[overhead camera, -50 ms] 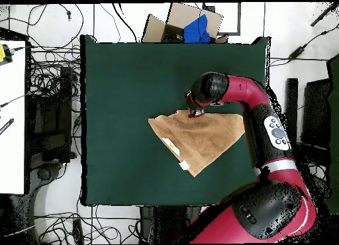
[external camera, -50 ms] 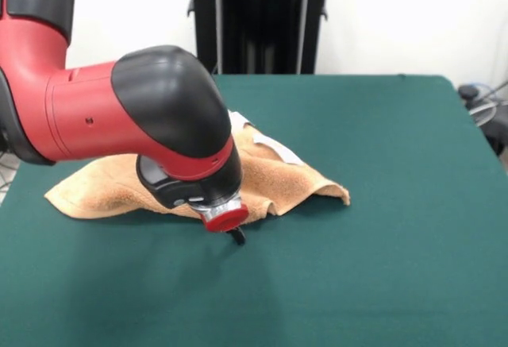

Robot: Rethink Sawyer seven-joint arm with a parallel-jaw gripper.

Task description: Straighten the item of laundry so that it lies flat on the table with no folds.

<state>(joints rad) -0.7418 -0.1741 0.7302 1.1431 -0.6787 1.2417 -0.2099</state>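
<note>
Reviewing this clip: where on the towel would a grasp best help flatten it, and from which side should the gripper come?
Probably the near edge of the towel, coming straight down from above. In the front view that edge rises in a fold off the table, giving something to pinch. The gripper hangs just in front of it; whether it is open cannot be told. The overhead view shows the towel skewed, one side folded over.
</note>
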